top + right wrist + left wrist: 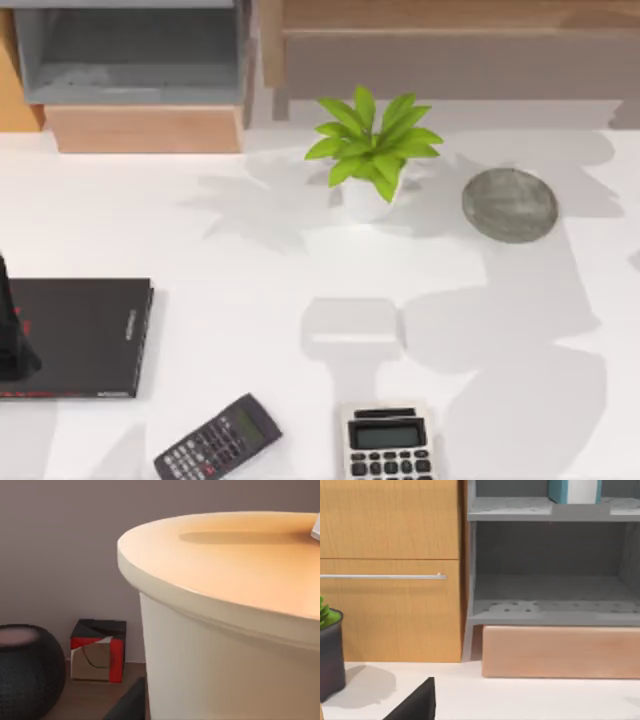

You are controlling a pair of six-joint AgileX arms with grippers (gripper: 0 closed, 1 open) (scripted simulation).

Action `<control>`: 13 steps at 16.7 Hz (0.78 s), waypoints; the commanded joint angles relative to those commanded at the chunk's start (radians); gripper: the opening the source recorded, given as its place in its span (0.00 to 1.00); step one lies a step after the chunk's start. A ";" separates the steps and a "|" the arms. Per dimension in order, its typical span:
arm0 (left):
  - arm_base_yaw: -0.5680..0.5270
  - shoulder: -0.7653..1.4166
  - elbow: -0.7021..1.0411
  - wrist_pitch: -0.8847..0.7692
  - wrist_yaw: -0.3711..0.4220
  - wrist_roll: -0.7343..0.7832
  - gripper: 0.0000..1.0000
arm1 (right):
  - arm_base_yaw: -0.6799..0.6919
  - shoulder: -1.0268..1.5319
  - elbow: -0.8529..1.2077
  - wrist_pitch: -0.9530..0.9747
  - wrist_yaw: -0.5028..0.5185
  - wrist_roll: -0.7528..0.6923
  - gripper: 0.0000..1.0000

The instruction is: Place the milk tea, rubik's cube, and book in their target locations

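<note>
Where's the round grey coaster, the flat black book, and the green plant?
Grey coaster (510, 204), top view, middle of its flat top.
Flat black book (85, 335), top view, bare cover.
Plant (372, 145), top view, centre of its green leaves.

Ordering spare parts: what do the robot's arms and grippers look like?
Little shows. The left arm is a matte black, tapering shape at the table's left side. The left gripper and right gripper show plain black wedges; no cables or markings visible.
</note>
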 joint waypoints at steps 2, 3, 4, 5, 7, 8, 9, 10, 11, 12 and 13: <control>0.000 0.000 0.000 0.000 0.000 0.000 1.00 | 0.101 -0.015 -0.069 0.097 0.126 -0.022 0.00; 0.000 0.000 0.000 0.000 0.000 0.000 1.00 | 0.155 -0.020 -0.105 0.145 0.194 -0.031 0.00; 0.000 0.000 0.000 0.000 0.000 0.000 1.00 | 0.209 -0.022 -0.139 0.190 0.261 -0.038 0.00; 0.000 0.000 0.000 0.000 0.000 0.000 1.00 | 0.262 -0.021 -0.172 0.231 0.324 -0.042 0.00; 0.000 0.000 0.000 0.000 0.000 0.000 1.00 | 0.362 -0.006 -0.228 0.296 0.429 -0.042 0.00; 0.000 0.000 0.000 0.000 0.000 0.000 1.00 | 0.408 0.012 -0.250 0.319 0.470 -0.037 0.00; 0.000 0.000 0.000 0.000 0.000 0.000 1.00 | 0.451 0.034 -0.269 0.337 0.504 -0.030 0.00; 0.000 0.000 0.000 0.000 0.000 0.000 1.00 | 0.491 0.059 -0.283 0.351 0.535 -0.021 0.00; 0.000 0.000 0.000 0.000 0.000 0.000 1.00 | 0.529 0.085 -0.294 0.363 0.562 -0.011 0.00; 0.000 0.000 0.000 0.000 0.000 0.000 1.00 | 0.562 0.110 -0.303 0.372 0.586 -0.001 0.00; 0.000 0.000 0.000 0.000 0.000 0.000 1.00 | 0.592 0.132 -0.308 0.379 0.606 0.009 0.00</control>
